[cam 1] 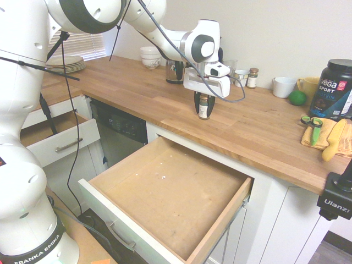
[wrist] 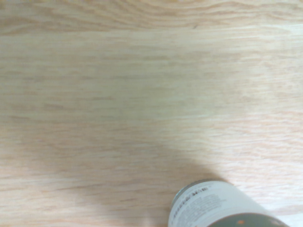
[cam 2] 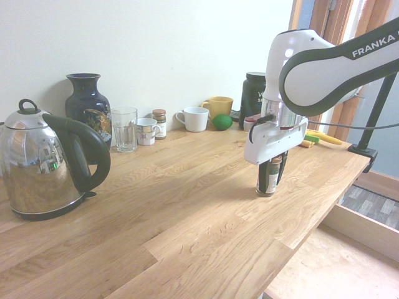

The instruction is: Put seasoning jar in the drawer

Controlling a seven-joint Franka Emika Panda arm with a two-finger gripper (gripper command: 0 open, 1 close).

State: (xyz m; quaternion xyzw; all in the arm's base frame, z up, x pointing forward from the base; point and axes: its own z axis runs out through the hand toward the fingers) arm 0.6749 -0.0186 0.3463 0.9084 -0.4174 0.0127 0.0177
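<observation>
The gripper [cam 1: 204, 106] points straight down over the wooden surface [cam 1: 253, 126], its two dark fingers closed on the seasoning jar [cam 1: 204, 107]. The jar is held upright with its base well above the surface. It hangs near the front edge of the surface, just behind the open drawer [cam 1: 165, 198]. In the second exterior view the same jar [cam 2: 269, 177] shows a pale label and dark lid between the fingers, and the wrist view catches its label and lid edge [wrist: 213, 208] against bare wood grain.

The drawer is pulled well out below the surface, wide and shallow, with a light wood bottom and a white front panel carrying a metal bar handle [cam 1: 122, 237]. To the left of it a smaller white drawer [cam 1: 58, 137] also stands open.

Along the far wall stand a dark vase [cam 2: 88, 106], a clear drinking glass [cam 2: 124, 129], a small patterned cup [cam 2: 146, 131], a brown-lidded small jar [cam 2: 159, 123], a white mug [cam 2: 194, 118], a yellow mug [cam 2: 217, 106] and a lime [cam 2: 222, 121]. A steel kettle [cam 2: 47, 165] stands at the left, nearer the second exterior camera. At the right end are a dark protein tub [cam 1: 334, 88], scissors [cam 1: 312, 122] on a yellow cloth [cam 1: 322, 137], and a banana [cam 1: 334, 140]. Stacked plates [cam 1: 66, 62] and white bowls [cam 1: 150, 56] sit at the far left corner.
</observation>
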